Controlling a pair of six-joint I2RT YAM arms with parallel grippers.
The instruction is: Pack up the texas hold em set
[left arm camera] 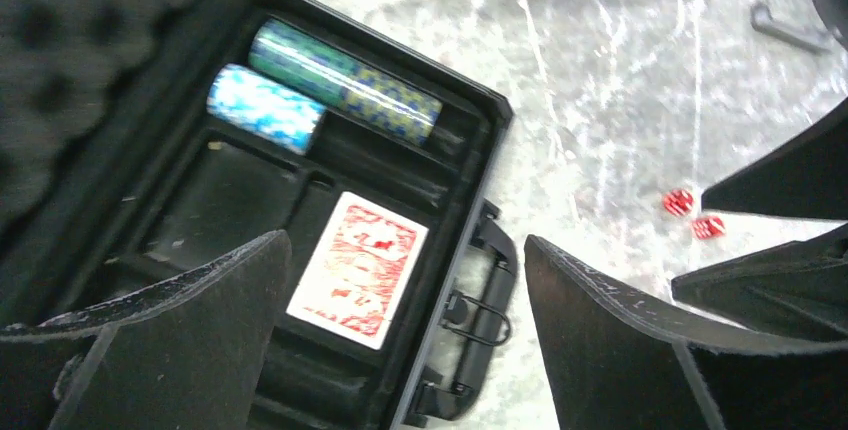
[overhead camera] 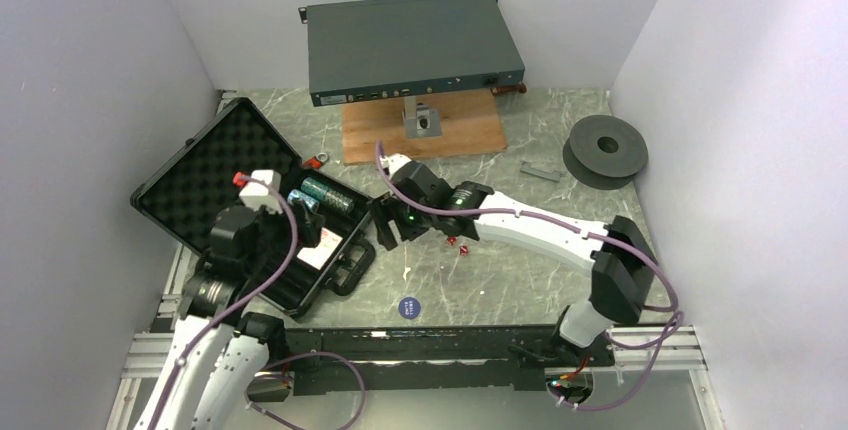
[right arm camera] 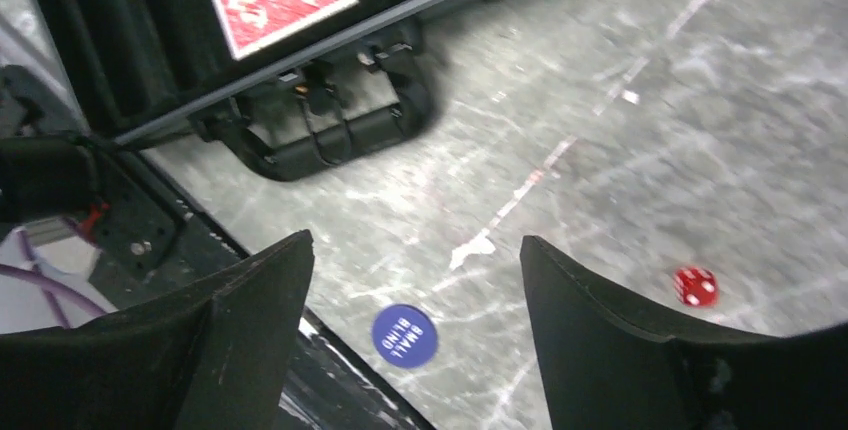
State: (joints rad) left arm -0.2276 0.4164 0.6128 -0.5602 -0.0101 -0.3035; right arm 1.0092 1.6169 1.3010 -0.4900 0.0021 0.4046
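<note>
Black briefcase [overhead camera: 215, 160], shown open at frame left, with chip stacks [left arm camera: 345, 80] and red-backed card deck [left arm camera: 358, 268] seated inside; red dice [left arm camera: 679, 202] and blue disc [right arm camera: 404, 335] are seen on the table [overhead camera: 520, 270] at centre — left gripper [left arm camera: 405, 245] and right gripper [right arm camera: 415, 242] spread wide, empty.

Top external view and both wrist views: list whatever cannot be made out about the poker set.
Dice: pips too small in the top view, blurred in the left wrist view; the right wrist view shows only one.
Briefcase tray: near end hidden under the left arm in the top view, behind the left gripper in its wrist view.
Chip stacks: chip count blurred, left wrist view.
</note>
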